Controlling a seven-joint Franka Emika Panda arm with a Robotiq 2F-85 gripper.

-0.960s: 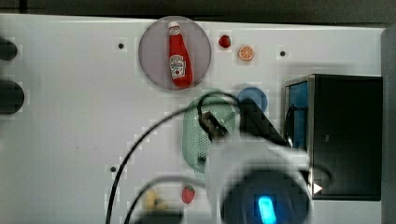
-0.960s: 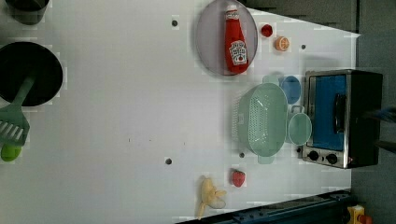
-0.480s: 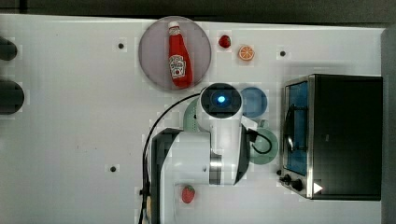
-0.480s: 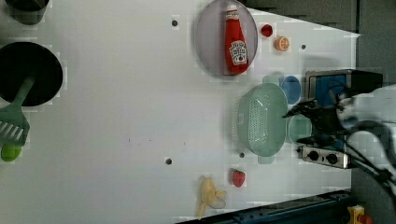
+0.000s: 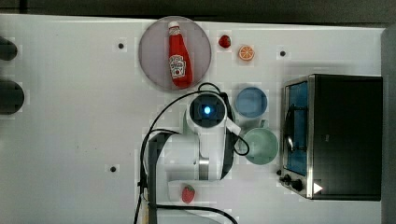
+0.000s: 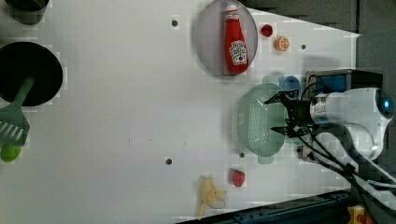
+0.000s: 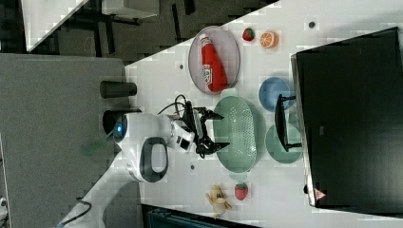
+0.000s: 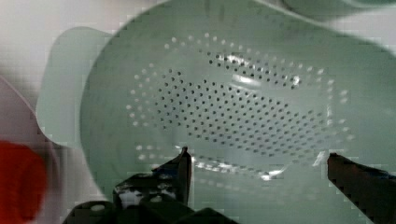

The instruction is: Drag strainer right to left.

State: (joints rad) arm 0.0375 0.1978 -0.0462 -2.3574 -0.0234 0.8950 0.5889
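Gripper over the strainer, fingers spread wide and holding nothing

In the left view the strainer sits on the white table, strawberry below it, mug, blue bowl and toaster oven beyond, ketchup bottle on its plate above

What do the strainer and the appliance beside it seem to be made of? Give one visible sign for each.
The strainer: probably moulded plastic, pale green and semi-glossy; soft highlights sit on smooth walls pierced by an even grid of tiny holes. The toaster oven: likely metal with a glass door; its frame looks silvery and its front pane reflects blue.
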